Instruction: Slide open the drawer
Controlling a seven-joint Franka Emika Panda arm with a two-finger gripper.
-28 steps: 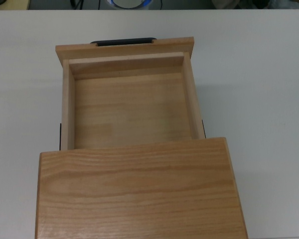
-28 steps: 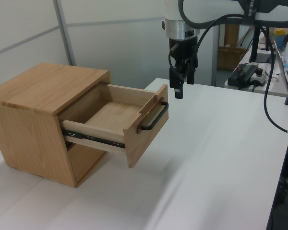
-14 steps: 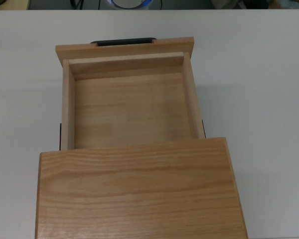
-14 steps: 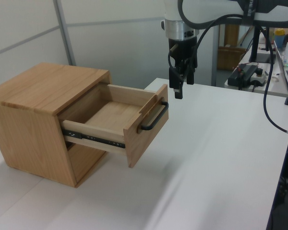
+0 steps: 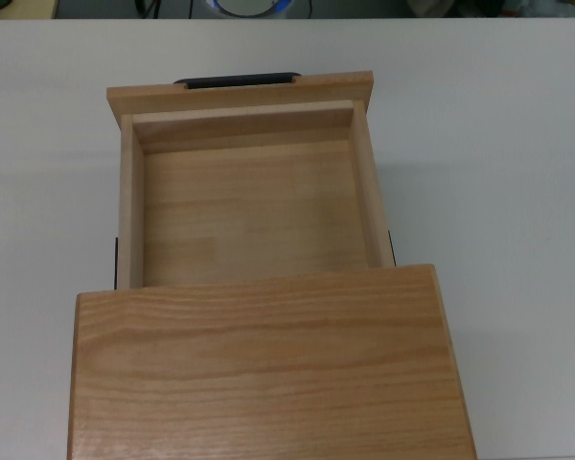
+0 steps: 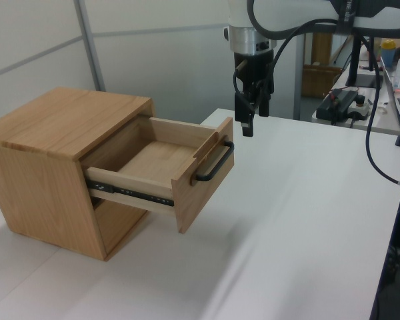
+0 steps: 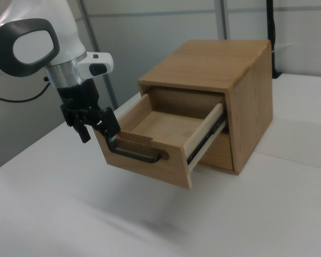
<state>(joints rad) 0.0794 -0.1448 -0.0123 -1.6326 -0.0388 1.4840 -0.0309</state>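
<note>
White table [image 6: 307,200], drawer [image 6: 161,160] out (empty), gripper [image 6: 247,119] above.

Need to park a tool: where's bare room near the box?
Bare: the drawer floor, and the white table in front of the handle. Crowded: higher up, out in front of the drawer, where the gripper hangs.

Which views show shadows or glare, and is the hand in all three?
Top view: even light, no glare, hand out of frame. Left view: faint shadow on the table below the drawer; hand visible. Right view: soft shadow under the drawer front; hand sharp.
</note>
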